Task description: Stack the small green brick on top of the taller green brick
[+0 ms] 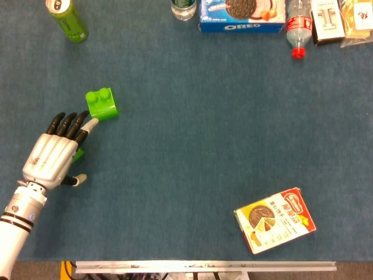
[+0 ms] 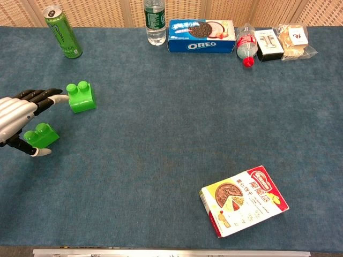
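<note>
The taller green brick (image 1: 102,105) (image 2: 81,97) stands upright on the blue table at the left. Below and left of it the small green brick (image 2: 41,135) lies on the cloth. In the head view only a sliver of the small brick (image 1: 78,154) shows past my left hand (image 1: 52,157) (image 2: 16,119). The hand hovers over the small brick with spread fingers reaching toward the taller brick and the thumb on the brick's near side. The brick sits between thumb and fingers, and I see no grip on it. My right hand is out of both views.
A green can (image 2: 62,32) stands at the back left. Along the back edge are a water bottle (image 2: 154,21), an Oreo box (image 2: 201,35), a red-capped bottle (image 2: 246,43) and small packages (image 2: 281,40). A snack box (image 2: 244,199) lies at the front right.
</note>
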{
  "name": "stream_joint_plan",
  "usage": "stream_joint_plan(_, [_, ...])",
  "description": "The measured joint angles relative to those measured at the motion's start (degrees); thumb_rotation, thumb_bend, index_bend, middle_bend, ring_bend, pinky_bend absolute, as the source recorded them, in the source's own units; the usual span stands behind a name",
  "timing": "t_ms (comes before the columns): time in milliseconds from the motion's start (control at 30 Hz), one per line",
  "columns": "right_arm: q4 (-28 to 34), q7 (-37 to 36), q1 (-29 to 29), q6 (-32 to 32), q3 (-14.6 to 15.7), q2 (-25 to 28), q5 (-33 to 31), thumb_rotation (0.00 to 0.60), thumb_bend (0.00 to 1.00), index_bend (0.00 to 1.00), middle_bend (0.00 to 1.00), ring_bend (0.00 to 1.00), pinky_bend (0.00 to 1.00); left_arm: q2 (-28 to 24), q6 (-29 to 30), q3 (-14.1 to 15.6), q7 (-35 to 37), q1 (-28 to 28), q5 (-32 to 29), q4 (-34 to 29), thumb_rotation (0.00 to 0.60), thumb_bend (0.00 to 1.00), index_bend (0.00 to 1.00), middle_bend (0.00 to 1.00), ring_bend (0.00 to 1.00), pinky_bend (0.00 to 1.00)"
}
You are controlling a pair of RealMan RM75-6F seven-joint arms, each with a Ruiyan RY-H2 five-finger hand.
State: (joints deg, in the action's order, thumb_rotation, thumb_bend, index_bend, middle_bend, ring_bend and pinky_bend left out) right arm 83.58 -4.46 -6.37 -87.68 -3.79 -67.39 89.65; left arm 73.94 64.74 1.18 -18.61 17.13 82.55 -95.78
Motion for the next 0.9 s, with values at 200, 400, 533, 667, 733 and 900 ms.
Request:
stream_joint_plan(200, [-0.1, 0.2, -0.1, 0.4, -0.1, 0.0, -0.3, 0.600, 0.40, 0.70, 0.45, 0.42, 0.64, 0.6, -0.3, -0.3, 0.6, 0.3, -1.0, 1.7, 0.600, 0.00, 0.00, 0.00, 0.00, 0.03])
stream_joint_plan(400, [-0.1, 0.2, -0.1, 0.5, -0.2, 0.0, -0.4, 0.600, 0.40, 0.70, 0.45, 0.42, 0.64, 1.4, -0.9, -0.9, 0.9, 1.0, -2.9, 4.5, 0.600, 0.00, 0.00, 0.00, 0.00, 0.03])
stream_joint_plan(533, [-0.2, 0.2, -0.1, 0.5, -0.2, 0.0, -0.5, 0.600, 0.40, 0.70, 0.45, 0.42, 0.64, 1.7, -1.4, -1.0, 0.6, 1.3, -3.8, 5.4, 0.600, 0.00, 0.00, 0.00, 0.00, 0.03])
stream_joint_plan(667, [-0.1, 0.1, -0.1, 0.5, -0.2, 0.0, -0.5, 0.600, 0.40, 0.70, 0.45, 0.42, 0.64, 2.0, -1.6, -0.9, 0.6, 1.4, -4.5, 6.1, 0.600, 0.00, 0.00, 0.00, 0.00, 0.03])
stream_joint_plan(733, [-0.1, 0.1, 0.0, 0.4, -0.2, 0.0, -0.4, 0.600, 0.40, 0.70, 0.45, 0.42, 0.64, 2.1, -1.9, -0.8, 0.8, 1.4, -4.7, 6.3, 0.600, 0.00, 0.00, 0.00, 0.00, 0.03])
stream_joint_plan(900, [-0.1, 0.1, 0.0, 0.3, -0.2, 0.0, -0.4, 0.600, 0.40, 0.70, 0.45, 0.42, 0.64, 2.2, -2.0, -0.5, 1.2, 1.5, -5.2, 7.1, 0.600, 0.00, 0.00, 0.00, 0.00, 0.03])
